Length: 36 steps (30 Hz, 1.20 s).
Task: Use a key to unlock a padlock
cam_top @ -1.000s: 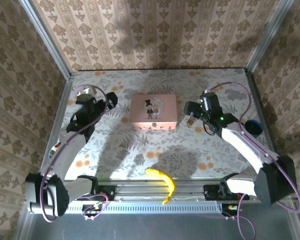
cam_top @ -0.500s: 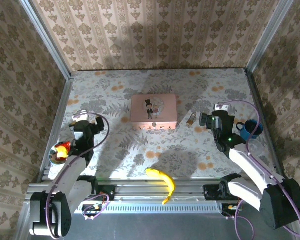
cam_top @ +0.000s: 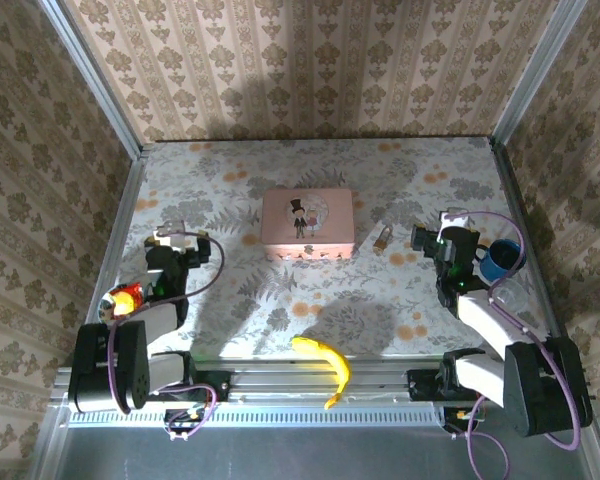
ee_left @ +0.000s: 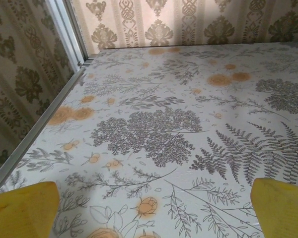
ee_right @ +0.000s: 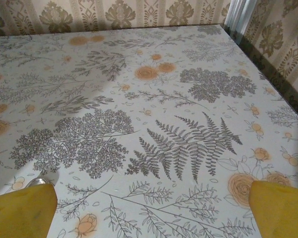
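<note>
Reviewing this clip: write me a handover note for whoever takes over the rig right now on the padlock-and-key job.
Left gripper: open, empty, over bare table on the left side.
Right gripper: open, empty, to the right of the padlock in the top view.
Padlock: lying on the table between the pink tin and the right gripper, touched by neither gripper.
Key: too small to pick out; possibly at the padlock.
Done: cannot tell whether the padlock is open.
Left: check it up close; if shut, fetch the key, steady the padlock, insert and turn.
</note>
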### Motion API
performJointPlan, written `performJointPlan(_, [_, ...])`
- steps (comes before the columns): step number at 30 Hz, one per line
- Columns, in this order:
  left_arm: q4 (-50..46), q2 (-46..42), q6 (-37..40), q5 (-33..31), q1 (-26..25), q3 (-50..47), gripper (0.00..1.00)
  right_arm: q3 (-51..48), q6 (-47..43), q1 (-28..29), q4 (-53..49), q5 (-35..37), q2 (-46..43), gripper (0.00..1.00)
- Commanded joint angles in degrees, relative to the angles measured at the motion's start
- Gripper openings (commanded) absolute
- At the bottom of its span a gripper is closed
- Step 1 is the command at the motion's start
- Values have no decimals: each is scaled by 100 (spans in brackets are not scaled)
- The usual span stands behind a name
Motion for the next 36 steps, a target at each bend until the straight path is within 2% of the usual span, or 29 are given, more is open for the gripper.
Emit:
performJointPlan(1, [1095, 433, 150, 494, 72, -131, 100, -99, -50, -93, 747, -296, 187, 100])
performJointPlan(10, [2073, 1912, 290, 996, 95, 148, 100, -200, -23, -245, 1312, -416, 618, 100])
performJointPlan(14, [1233, 1846, 345, 1399, 165, 571, 100, -261, -22, -332, 1580, -530, 794, 100])
performJointPlan(16, [386, 1778, 274, 1281, 190, 952, 100, -236, -29, -368, 1668, -695, 871, 100])
performJointPlan(18, [434, 1798, 146, 859, 183, 959, 100, -237, -49, -388, 1880, -818, 988, 100])
performJointPlan(20, [467, 1798, 98, 703, 179, 940, 100, -214, -8, -426, 2010, -906, 1109, 100])
performJointPlan(28, [449, 1797, 183, 1086, 218, 950, 100, -186, 59, -511, 3135, -1360, 2338, 100])
performJointPlan(30, [449, 1799, 184, 1096, 218, 953, 100, -27, -5, -511, 2726, -1505, 2278, 100])
performJointPlan(36, [449, 1797, 182, 1105, 218, 954, 100, 163, -260, -477, 2450, -1990, 2347, 100])
